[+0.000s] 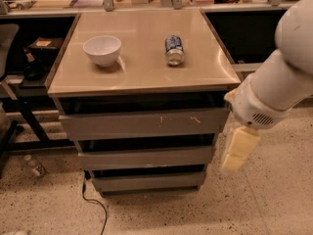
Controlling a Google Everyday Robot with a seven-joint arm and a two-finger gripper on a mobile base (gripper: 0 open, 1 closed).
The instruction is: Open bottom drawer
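The grey cabinet (146, 124) has three handle-less drawers. The bottom drawer (149, 181) is the lowest and slimmest, with a plain flat front; it sits about flush with the ones above. The tall top drawer (142, 124) has pale scratches, and the middle drawer (145, 157) lies between the two. My white arm (274, 89) reaches in from the upper right. The cream gripper (238, 150) hangs just right of the cabinet's right edge at the height of the middle drawer. It touches nothing.
On the beige cabinet top (142, 70) stand a white bowl (101, 49) and a can (173, 49) lying on its side. A black cable (93, 204) runs over the speckled floor at the front left. A small bottle (35, 166) lies at the left, near a chair leg (30, 121).
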